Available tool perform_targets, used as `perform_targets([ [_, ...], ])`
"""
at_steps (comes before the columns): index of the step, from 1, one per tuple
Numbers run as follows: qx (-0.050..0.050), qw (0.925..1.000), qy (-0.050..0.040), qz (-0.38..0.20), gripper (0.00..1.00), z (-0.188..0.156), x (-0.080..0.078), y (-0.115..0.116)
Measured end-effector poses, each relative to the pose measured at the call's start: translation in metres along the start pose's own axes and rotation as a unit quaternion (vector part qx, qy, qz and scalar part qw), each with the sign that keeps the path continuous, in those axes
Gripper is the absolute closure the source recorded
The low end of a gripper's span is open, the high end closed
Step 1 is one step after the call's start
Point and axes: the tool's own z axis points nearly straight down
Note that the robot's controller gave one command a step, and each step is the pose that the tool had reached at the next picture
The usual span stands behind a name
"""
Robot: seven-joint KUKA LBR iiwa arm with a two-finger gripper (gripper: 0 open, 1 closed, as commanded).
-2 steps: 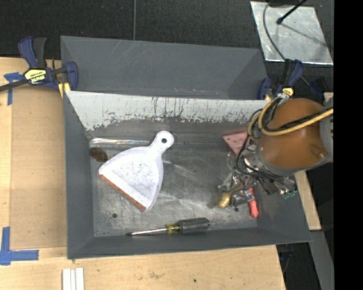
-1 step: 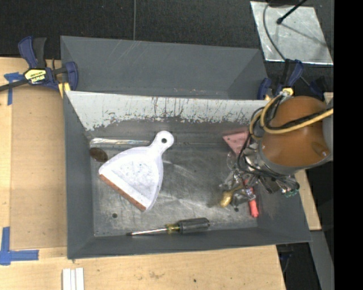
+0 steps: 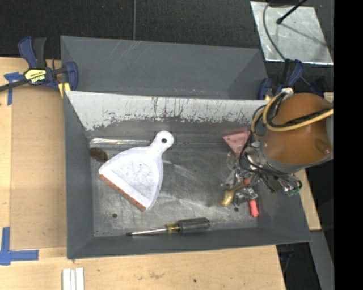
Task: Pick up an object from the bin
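White dustpan (image 3: 136,173) (brown lip) lying left, black-handled screwdriver (image 3: 170,227) in front, pink wedge (image 3: 235,140) at back right

Backdrop: black matte surface (image 3: 170,20) beyond the far wall of my bin (image 3: 170,68), with one thin vertical seam in it.
Top right: grey metal plate (image 3: 298,39), scuffed, lying against the black.
On plate: black cable (image 3: 290,12) crossing its upper part.
Light: bright patchy glare on the plate.

Wrist: orange cover (image 3: 298,130), entering from the right.
Cables (image 3: 272,110): yellow and black, looped over cover.
Tool (image 3: 243,182): low, below-left of cover.
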Motion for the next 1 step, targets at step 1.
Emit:
perform_targets([
  [1, 0.001, 1.0, -0.0013, 0.0, 1.0, -0.0114, -0.0008, -0.0007],
])
